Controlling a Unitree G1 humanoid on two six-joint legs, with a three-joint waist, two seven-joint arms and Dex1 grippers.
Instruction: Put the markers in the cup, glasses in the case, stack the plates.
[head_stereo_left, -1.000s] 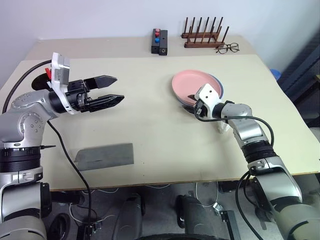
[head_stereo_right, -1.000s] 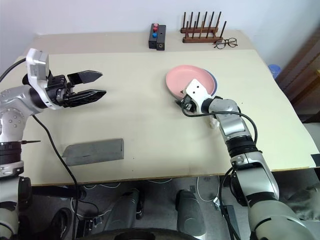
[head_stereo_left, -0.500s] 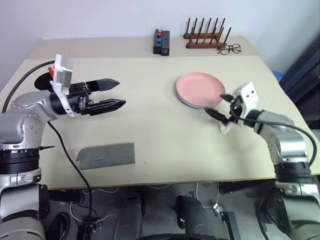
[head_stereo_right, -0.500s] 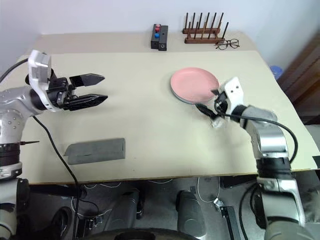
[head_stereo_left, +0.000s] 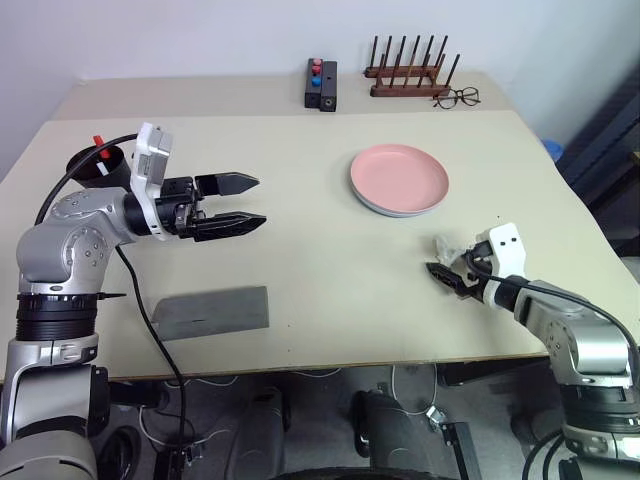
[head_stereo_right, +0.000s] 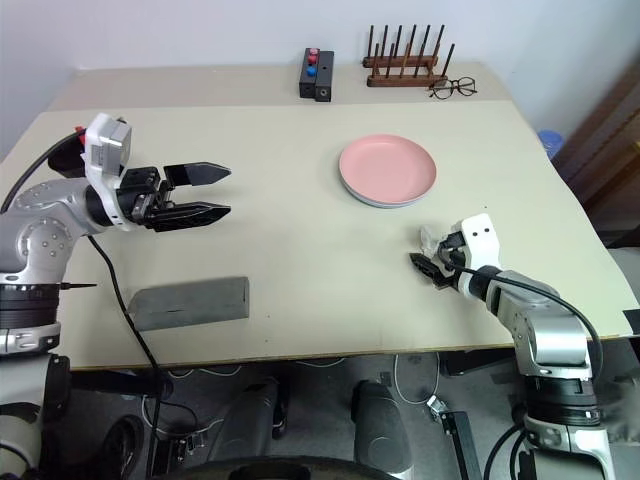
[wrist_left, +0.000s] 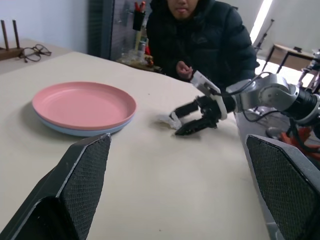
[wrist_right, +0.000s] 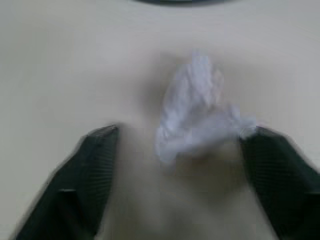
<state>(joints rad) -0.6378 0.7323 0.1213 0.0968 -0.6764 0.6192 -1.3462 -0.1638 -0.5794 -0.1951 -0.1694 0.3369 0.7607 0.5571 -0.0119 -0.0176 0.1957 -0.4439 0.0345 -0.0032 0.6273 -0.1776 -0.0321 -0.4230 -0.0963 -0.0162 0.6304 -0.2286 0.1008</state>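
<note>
Since a second ago the right gripper has pulled back from the plates toward the table's near right edge, and the pink plate now sits squarely on the light blue one near the middle of the right half. Its two fingers stand apart on either side of a crumpled white scrap; the right wrist view shows the scrap lying on the table between them, touching neither clearly, while the head views only show a pale lump beside the fingertips. The left gripper hovers above the left half of the table, pointing across toward the right, fingers wide apart and empty. The left wrist view adds what the head views lack: a person in a dark jacket seated beyond the table's right edge. Head views show the grey case lying closed by the near left edge, and the dark cup at the far left edge behind the left arm, a red-capped marker sticking out of it. At the far edge stand a black box with buttons, a wooden rack and wire spectacles.
</note>
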